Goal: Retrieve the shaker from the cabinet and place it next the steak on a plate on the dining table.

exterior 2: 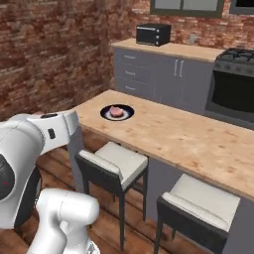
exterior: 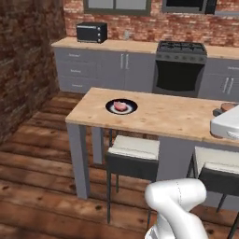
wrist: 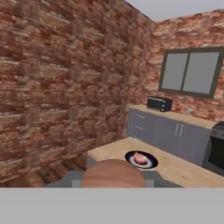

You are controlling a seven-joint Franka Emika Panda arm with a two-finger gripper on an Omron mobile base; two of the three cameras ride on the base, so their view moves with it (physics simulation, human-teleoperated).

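Observation:
The rounded brown top of the shaker [wrist: 113, 173] fills the bottom middle of the hand view, with my gripper [wrist: 113, 183] shut on it; the fingers themselves are mostly hidden behind it. Ahead, near the left end of the dining table [exterior: 177, 116] [exterior 2: 188, 141] [wrist: 188, 168], lies the dark plate [exterior: 132, 108] [exterior 2: 128, 113] [wrist: 152, 163] carrying the pinkish steak [exterior: 120, 106] [exterior 2: 115, 110] [wrist: 139, 157]. The shaker is short of the plate and apart from it. A grey-framed window is on the far brick wall.
Two cushioned stools [exterior: 133, 154] [exterior 2: 116, 166] stand under the table's near side. A black toaster oven [exterior: 91, 32] sits on the back counter [exterior: 112, 45], next to a stove [exterior: 179, 65]. A brick wall [exterior 2: 49, 54] runs along the left.

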